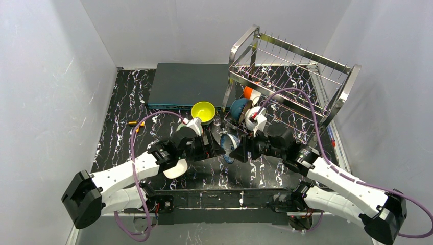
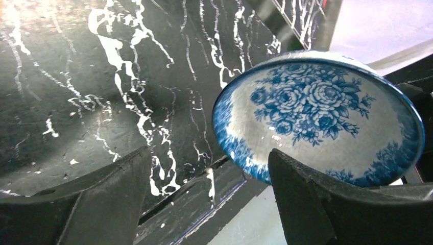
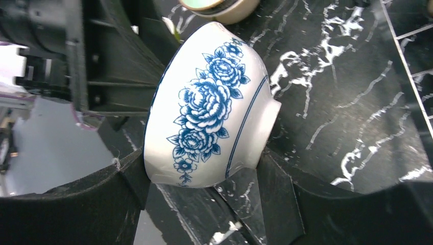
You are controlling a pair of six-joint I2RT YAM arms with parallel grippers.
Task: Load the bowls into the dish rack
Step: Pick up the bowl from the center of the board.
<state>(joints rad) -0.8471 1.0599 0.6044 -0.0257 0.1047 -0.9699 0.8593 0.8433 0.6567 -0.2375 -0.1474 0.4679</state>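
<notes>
Right gripper [image 3: 201, 171] is clamped on a white bowl [image 3: 204, 107] with blue flowers, one finger at the rim and the other at the foot. The bowl is tipped on its side above the desk [image 3: 357, 102], probably so it can drop edge-on between the prongs. Left gripper [image 2: 209, 158] is wide, holds nothing and sits just beside that bowl's open face; this looks like a handover or regrip, direction unclear. Dish rack [image 1: 306, 66] is just behind with a dark blue bowl [image 1: 238, 107] and an orange bowl [image 1: 249, 93] in its lower tier, while a yellow bowl [image 1: 203, 111] waits by the flat box [image 1: 186, 84].
</notes>
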